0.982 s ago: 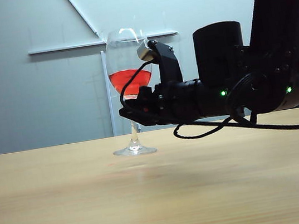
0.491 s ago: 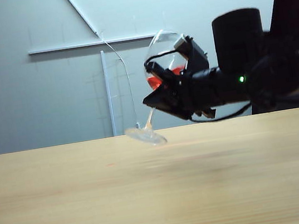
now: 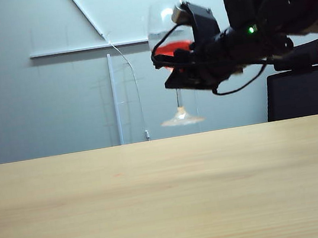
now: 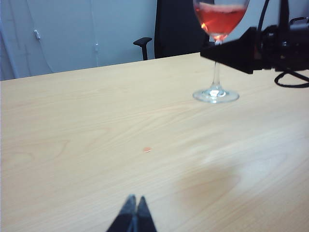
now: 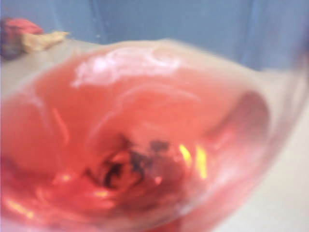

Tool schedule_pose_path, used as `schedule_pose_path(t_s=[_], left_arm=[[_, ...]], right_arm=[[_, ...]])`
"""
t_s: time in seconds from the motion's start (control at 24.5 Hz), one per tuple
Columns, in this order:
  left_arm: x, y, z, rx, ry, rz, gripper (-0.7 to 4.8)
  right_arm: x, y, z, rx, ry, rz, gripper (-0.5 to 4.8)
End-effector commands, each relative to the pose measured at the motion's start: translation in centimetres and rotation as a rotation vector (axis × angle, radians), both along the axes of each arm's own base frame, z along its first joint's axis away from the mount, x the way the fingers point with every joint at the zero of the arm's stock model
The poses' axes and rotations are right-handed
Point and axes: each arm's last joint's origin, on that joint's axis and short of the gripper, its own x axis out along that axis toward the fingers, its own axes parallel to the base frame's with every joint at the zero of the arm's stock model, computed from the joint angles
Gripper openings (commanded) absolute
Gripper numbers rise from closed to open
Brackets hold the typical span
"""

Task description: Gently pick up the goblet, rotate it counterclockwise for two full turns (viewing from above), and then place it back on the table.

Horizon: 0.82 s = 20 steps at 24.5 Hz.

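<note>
The right claw (image 3: pixel 170 75) is clamped on the glass (image 3: pixel 170 45) just under its bowl, holding it upright, clear above the bench (image 3: pixel 170 195) near the far edge, while the left claw (image 4: pixel 134 215) hangs closed, empty, low over the bench.

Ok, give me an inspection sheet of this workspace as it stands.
Surface: light-wood table, bare apart from one mark and a red and yellow item.
Job's things: goblet upright and lifted, its foot clear of the table in the exterior view; red liquid in the bowl.
Clutter: a small reddish spot on the wood; a red and yellow item near the table's edge.
Grippers: right gripper shut on the goblet's stem just below the bowl; left gripper shut, empty, low over the table and well away from the glass.
Cables: black cable loops around the right gripper, off the table.
Surroundings: grey wall with a white rail; dark chair behind the table.
</note>
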Motion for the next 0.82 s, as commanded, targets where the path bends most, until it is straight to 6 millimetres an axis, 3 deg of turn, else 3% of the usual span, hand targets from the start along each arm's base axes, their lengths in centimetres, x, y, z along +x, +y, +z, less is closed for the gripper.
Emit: schedule_pose_path(t_s=[0.04, 0.29, 0.49, 0.82], left_arm=[[0.0, 0.0, 0.3, -0.009, -0.020, 0.000, -0.05], [0.0, 0.0, 0.3, -0.010, -0.021, 0.000, -0.05], [0.0, 0.0, 0.3, -0.010, -0.021, 0.000, -0.05], [0.0, 0.0, 0.3, -0.010, -0.021, 0.000, -0.05]], right_arm=[[-1.0, 1.1, 1.9, -0.130, -0.169, -0.042, -0.08], [-2.9, 3.5, 2.4, -0.291, -0.260, -0.073, -0.08], [-3.8, 4.2, 2.0, -0.297, -0.262, -0.053, -0.08], [-5.6, 2.9, 0.7, -0.013, -0.249, -0.004, -0.08]])
